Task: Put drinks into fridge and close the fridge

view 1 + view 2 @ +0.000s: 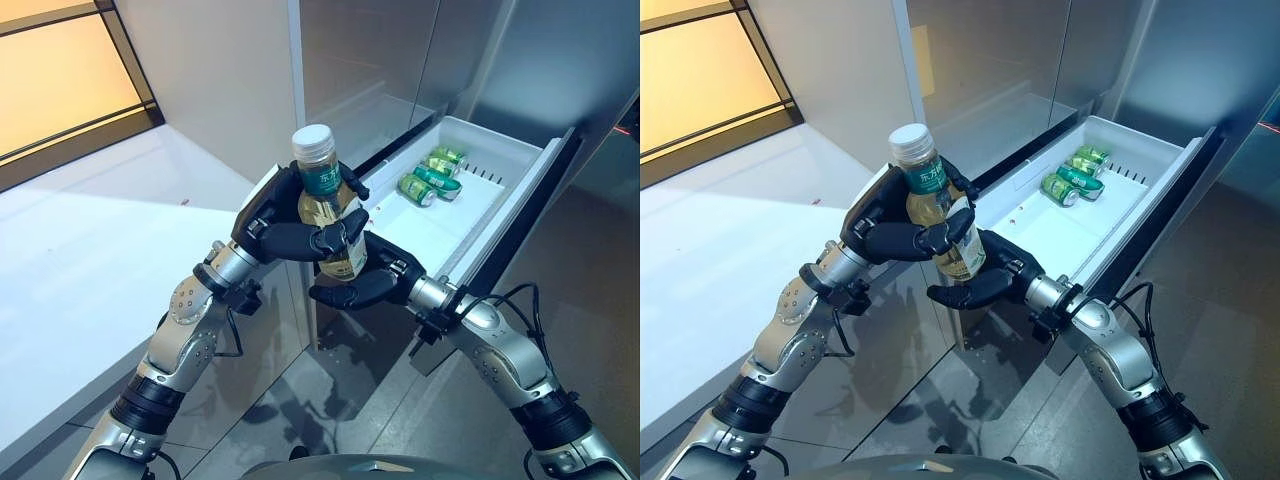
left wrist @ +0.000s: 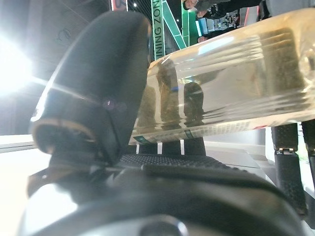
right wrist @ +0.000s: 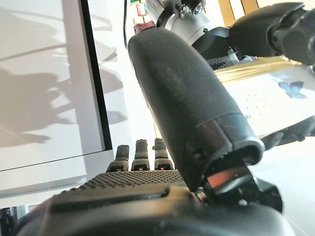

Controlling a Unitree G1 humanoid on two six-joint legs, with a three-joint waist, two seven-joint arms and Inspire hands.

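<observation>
A clear bottle (image 1: 326,192) of yellow-green drink with a white cap stands upright in my left hand (image 1: 278,228), whose fingers and thumb are curled round its middle. In the left wrist view the bottle (image 2: 236,83) lies across the hand's fingers. My right hand (image 1: 368,286) is open, cupped just under the bottle's base, with relaxed fingers; its thumb (image 3: 177,98) stands straight in the right wrist view. My left hand holds the bottle above the near left corner of the open white fridge drawer (image 1: 520,190). Green cans (image 1: 432,177) lie at the drawer's far end.
The fridge's steel front (image 1: 370,50) rises behind the drawer. A white counter (image 1: 90,250) runs along the left. The drawer's near half (image 1: 430,235) is bare white floor. The grey floor (image 1: 590,290) lies to the right of the drawer.
</observation>
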